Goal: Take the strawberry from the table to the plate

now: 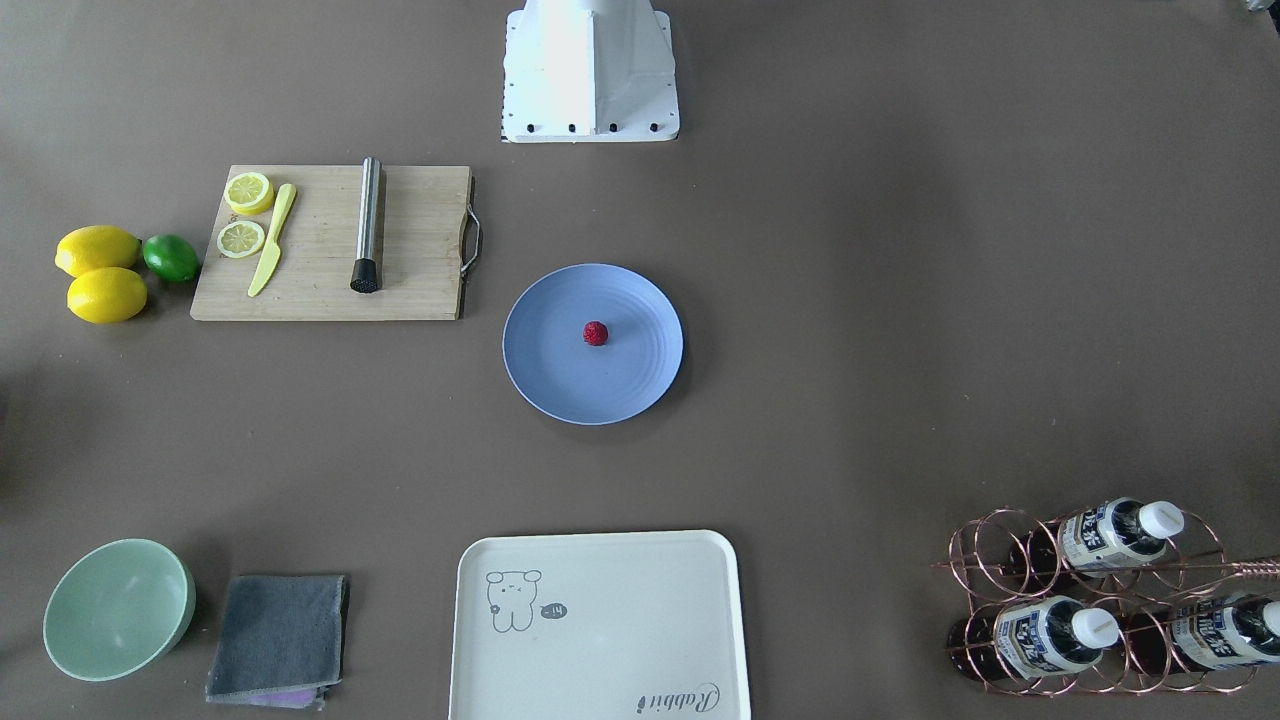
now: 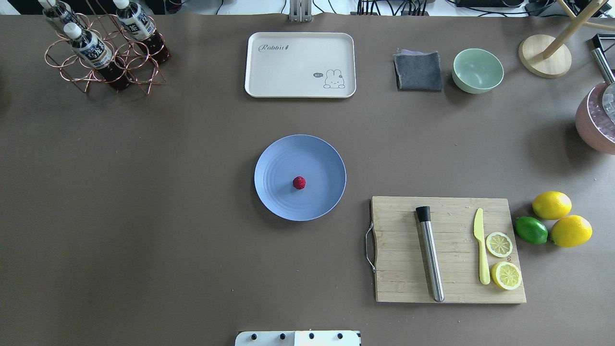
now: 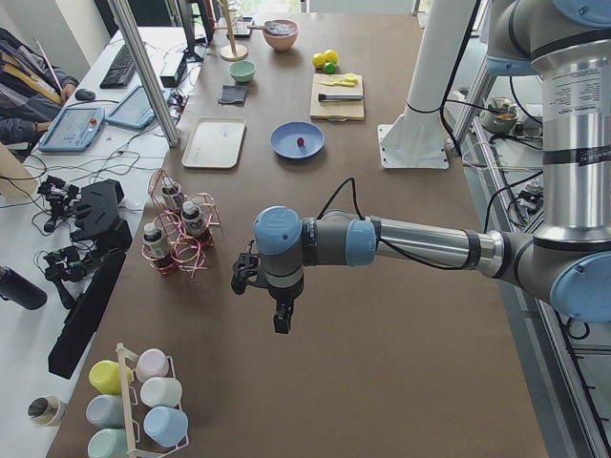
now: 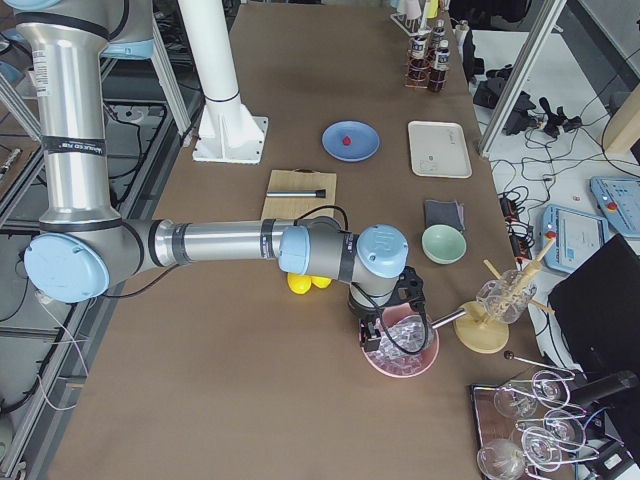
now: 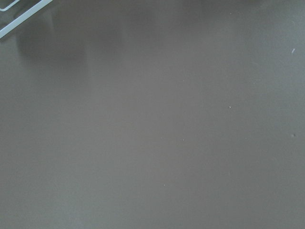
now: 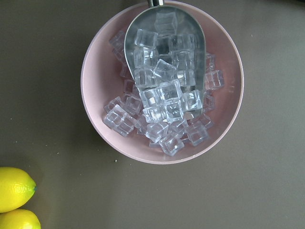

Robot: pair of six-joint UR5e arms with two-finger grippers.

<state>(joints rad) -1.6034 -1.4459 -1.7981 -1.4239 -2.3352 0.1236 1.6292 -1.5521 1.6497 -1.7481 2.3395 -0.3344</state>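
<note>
We find the strawberry (image 1: 596, 333) resting on the plate (image 1: 560, 385), close to its centre and well clear of the rim. The plate sits mid-table (image 1: 850, 300). Judged from this layout, the placement is done.

Handling, as we judge it:
- Weight: very light, being small.
- Surface: bumpy, which should give the fingers some purchase.
- Stiffness: we cannot tell from the views whether it is soft or rigid, so we would apply light force only.
- Hold: across the widest part, from above, with the fingers straddling the berry and stopping short of the plate.
- Risk: a rounded body may roll on the smooth plate if nudged off-centre.

Orientation: the berry reads as nearly round in both top views. We can make out no long axis, tip or stem end, so any approach angle serves.

The left gripper (image 3: 284, 320) hangs over bare table, well apart from the plate. The right gripper (image 4: 379, 332) hangs over an ice bowl (image 6: 162, 95) at the far end. Both appear in side views only, so we cannot tell how their jaws stand.
</note>
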